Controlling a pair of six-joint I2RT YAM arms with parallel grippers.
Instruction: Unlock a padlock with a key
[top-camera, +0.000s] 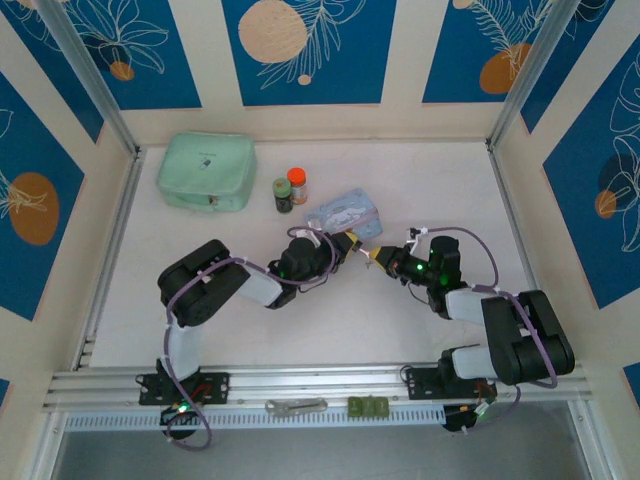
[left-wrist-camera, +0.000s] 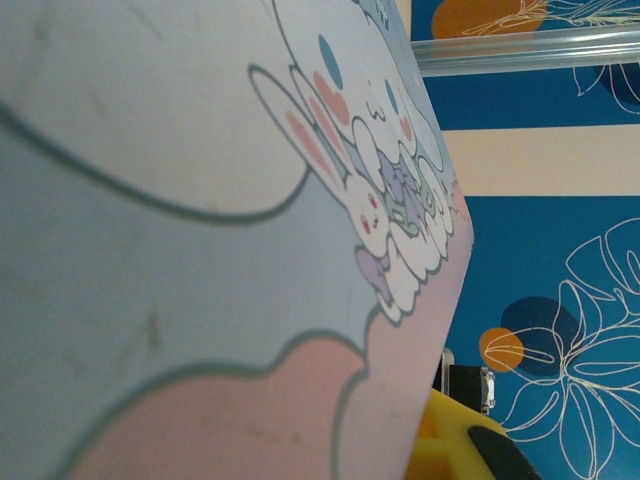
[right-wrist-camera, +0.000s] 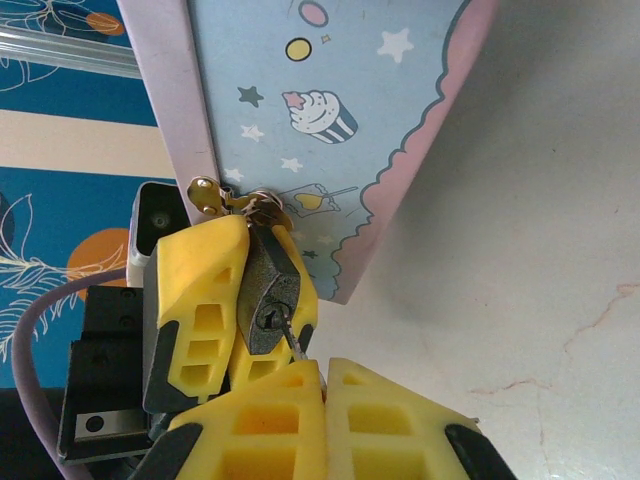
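Dark padlock (right-wrist-camera: 266, 300) in left hand (right-wrist-camera: 256, 262), key (right-wrist-camera: 291, 338) in right hand (right-wrist-camera: 325, 372)

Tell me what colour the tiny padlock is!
The padlock is dark grey, seen best in the right wrist view.

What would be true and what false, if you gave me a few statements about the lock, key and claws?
The key is in the padlock. True.
The padlock hangs on the green case. False: it hangs on the blue tin.
Both grippers are shut on something. True: left gripper on the padlock, right gripper on the key.
The wrench lies beside the tin. False: it lies far off, at the near edge.
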